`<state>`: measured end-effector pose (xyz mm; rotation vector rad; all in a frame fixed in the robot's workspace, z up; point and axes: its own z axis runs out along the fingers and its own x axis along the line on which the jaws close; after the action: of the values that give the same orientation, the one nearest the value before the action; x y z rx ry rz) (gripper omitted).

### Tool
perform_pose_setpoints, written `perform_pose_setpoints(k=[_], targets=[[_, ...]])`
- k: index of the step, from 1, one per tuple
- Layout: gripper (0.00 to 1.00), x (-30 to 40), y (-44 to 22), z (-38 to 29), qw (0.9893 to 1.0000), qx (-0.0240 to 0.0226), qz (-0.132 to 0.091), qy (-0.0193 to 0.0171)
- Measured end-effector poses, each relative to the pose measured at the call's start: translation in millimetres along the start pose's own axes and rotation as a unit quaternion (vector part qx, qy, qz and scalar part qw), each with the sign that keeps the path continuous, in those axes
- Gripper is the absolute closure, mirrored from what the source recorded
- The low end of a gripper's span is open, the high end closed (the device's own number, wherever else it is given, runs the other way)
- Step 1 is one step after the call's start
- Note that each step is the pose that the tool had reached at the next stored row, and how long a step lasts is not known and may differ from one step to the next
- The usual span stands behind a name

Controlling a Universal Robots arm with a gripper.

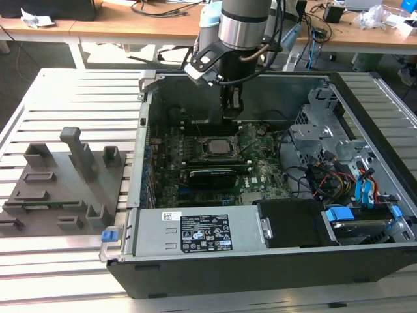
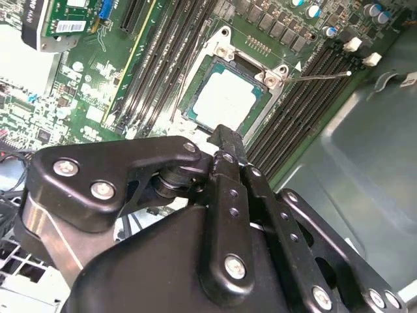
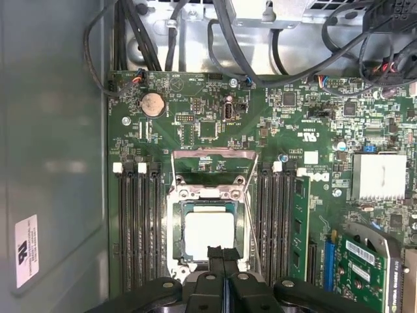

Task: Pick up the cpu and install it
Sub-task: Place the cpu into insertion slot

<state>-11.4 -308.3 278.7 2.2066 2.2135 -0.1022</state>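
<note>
Your jaws are pressed together with nothing between them. The black gripper hangs over the edge of the small flat square cpu with its pale shiny metal top. In the exterior view, the gripper stands at twelve o'clock from the cpu, inside the open black computer case.

The cpu lies flat in the square socket frame on the green motherboard, so the placing looks done. The hinged metal load plate stands raised, and in the second wrist view a thin wire lever sticks out beside the socket. As I judge it, nothing clamps the chip yet.

Here is what could hurt you:
- **Off-centre pressure:** if the closed fingertips bear on one edge of the lid, the chip could tip or slide and bend the contacts beneath.
- **Sideways drift:** at this height it could catch the wire lever or scrape the black memory slots flanking the socket.
- **Seating:** whether the chip sits fully home can't be told from here, and forcing the plate over a skewed chip would damage both.

The grey plastic fixture tray sits at nine o'clock of the case, close beside it.
</note>
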Motion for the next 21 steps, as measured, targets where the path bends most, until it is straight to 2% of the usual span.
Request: perform_pose_setpoints(k=[3,11,13,21], targets=[[0.89,-0.5,-0.3,-7.6,1.0000,0.0000,0.000,-0.0002],[0.89,-2.0,-1.3,-34.8,1.0000,0.0000,0.000,-0.0002],[0.89,-2.2,-1.4,-38.0,1.0000,0.0000,0.000,-0.0002],[0.89,-2.2,-1.4,-38.2,1.0000,0.0000,0.000,-0.0002]])
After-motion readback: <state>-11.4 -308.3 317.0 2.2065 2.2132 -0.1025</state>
